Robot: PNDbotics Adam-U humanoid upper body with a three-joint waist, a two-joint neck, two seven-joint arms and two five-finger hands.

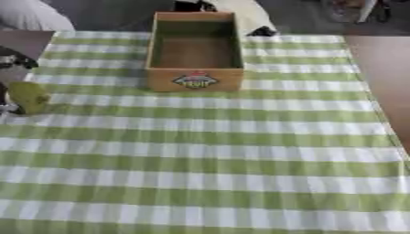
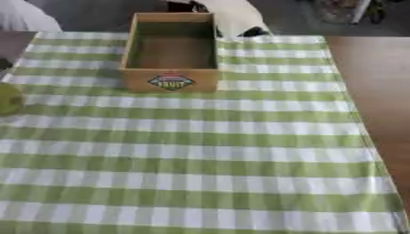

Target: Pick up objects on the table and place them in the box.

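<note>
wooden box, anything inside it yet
Nothing shows inside the wooden box: its bare brown floor is visible. The strip of floor just behind the near wall is hidden by that wall. A green object sits at the cloth's left edge.

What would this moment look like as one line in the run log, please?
left hand: at left edge, on green object, grip unclear | right hand: not in view | box: empty | cloth: green check

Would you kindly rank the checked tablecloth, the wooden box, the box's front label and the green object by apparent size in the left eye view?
1. Checked tablecloth
2. Wooden box
3. Green object, partly hidden at the left edge
4. Label, close in size to the green object, so their order is uncertain
</note>
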